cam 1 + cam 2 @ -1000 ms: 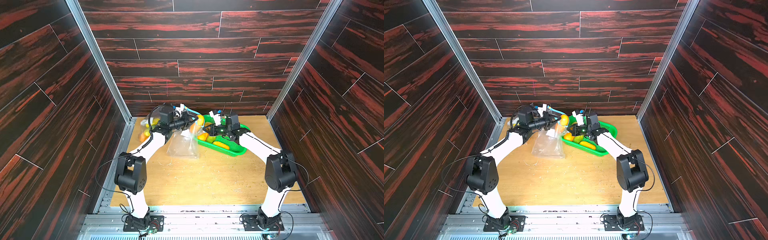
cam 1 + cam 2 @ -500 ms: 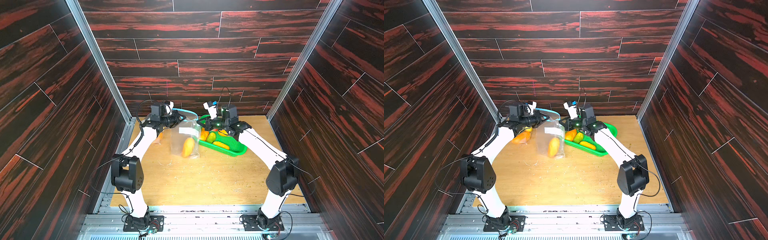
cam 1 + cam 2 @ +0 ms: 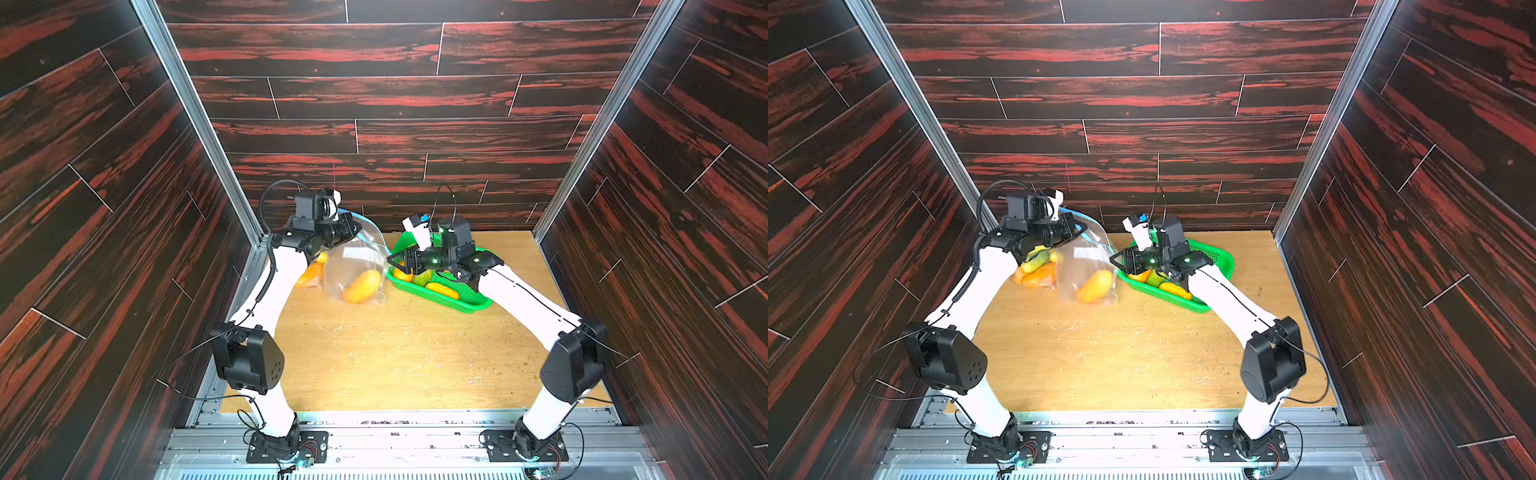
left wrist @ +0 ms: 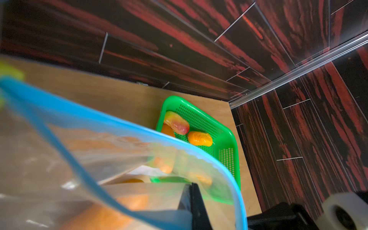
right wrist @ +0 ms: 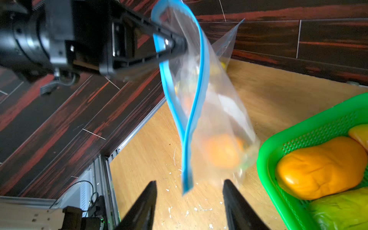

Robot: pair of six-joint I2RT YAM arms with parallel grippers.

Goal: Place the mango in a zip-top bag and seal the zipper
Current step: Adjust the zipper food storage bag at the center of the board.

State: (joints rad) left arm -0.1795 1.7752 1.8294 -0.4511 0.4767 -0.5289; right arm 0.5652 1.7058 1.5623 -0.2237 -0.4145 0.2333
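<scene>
Mango (image 3: pixel 362 286) sits inside the clear bag (image 3: pixel 353 259), down in its lowest corner, at about 11 o'clock on the table (image 3: pixel 395 365) if you read a top view with the back wall at 12. It is plump, smooth and orange-yellow, and its long axis slants from 8 o'clock up to 2 o'clock. The loading half of your job looks done; I judge the sealing is what's left.

Your left gripper (image 3: pixel 354 231) is pressed together on the blue zipper (image 5: pixel 187 139) at one end of the mouth, so the bag hangs from it. Whether the bottom rests on the wood I can't tell. The mouth gapes: in the right wrist view the two blue strips bow apart, then meet lower down.

Your right gripper (image 3: pixel 392 260) is the one nearer the free end. Its jaws are spread and hold nothing. The mango lies close by at 8 o'clock from it, and the dangling zipper end lines up with the gap between the jaws, just ahead of them. The green basket (image 3: pixel 465 303) of other fruit sits just beside the bag at its 3 o'clock, so room there is tight.
</scene>
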